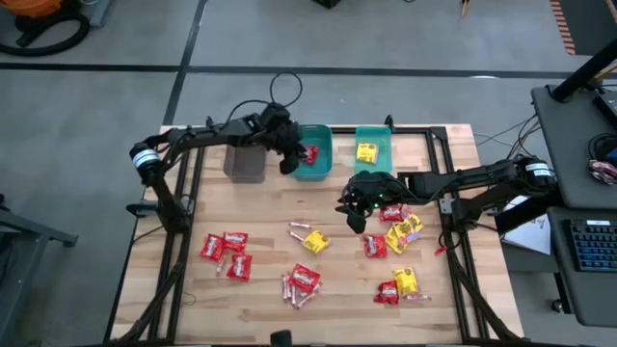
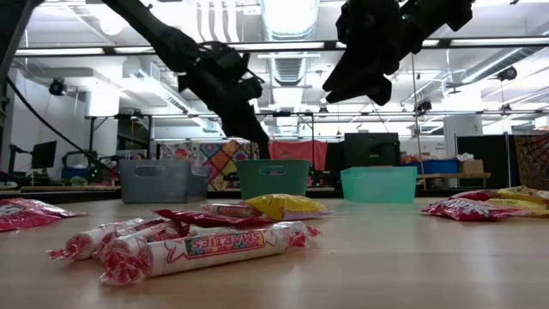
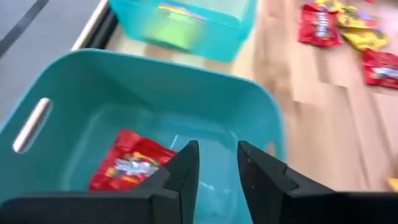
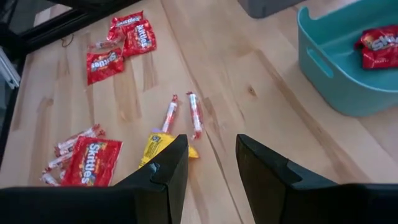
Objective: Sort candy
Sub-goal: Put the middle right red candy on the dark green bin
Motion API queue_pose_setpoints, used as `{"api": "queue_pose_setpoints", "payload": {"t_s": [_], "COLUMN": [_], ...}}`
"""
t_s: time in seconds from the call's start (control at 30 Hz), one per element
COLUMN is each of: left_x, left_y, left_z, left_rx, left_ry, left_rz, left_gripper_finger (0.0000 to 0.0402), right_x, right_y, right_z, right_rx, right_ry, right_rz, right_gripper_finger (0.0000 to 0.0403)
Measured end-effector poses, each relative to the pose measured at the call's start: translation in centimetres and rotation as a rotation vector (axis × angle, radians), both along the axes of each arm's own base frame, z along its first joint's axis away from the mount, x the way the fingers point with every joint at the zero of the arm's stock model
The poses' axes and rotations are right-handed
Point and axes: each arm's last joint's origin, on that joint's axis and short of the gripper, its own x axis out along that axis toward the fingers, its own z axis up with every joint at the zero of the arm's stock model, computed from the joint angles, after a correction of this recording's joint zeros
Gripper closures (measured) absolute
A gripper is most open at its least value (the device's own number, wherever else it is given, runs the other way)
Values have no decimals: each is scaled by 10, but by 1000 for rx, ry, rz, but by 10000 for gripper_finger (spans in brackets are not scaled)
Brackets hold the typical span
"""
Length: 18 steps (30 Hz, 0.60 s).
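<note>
Over the teal bin (image 1: 318,166) my left gripper (image 3: 217,163) hangs open with nothing between its fingers. A red candy packet (image 3: 127,165) lies flat on the bin's floor below it. My right gripper (image 4: 211,155) stands open and empty above the table's middle (image 1: 355,217). Beneath it lie a yellow packet (image 4: 155,145) and two thin stick pieces (image 4: 194,114). More candy is spread over the wooden table: red packets at the left (image 1: 227,253), red packets and sticks in the middle (image 1: 304,281), and yellow and red packets at the right (image 1: 401,231).
A grey bin (image 1: 244,162) stands left of the teal bin. To the teal bin's right, a lighter green bin (image 1: 374,164) holds a yellow packet (image 1: 366,152). All three bins line the table's far edge. A dark frame runs along the table's sides.
</note>
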Motion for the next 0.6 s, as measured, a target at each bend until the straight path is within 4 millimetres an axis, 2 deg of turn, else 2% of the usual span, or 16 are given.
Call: {"api": "queue_pose_setpoints", "payload": {"t_s": [0.13, 0.37, 0.6], "left_x": [-6, -33, -71], "left_y": [-31, -80, -124], "left_z": [12, 25, 21], "left_rx": [27, 39, 9], "left_ry": [-22, -118, -333], "left_rz": [-55, -110, -134], "left_gripper_finger": [334, 352, 353], "right_x": [0, 0, -1], "right_y": [0, 0, 0], "right_z": [0, 0, -2], "right_rx": [33, 95, 50], "right_ry": [-1, 0, 24], "right_rz": [-25, -71, -38], "right_gripper_finger": [275, 275, 275]}}
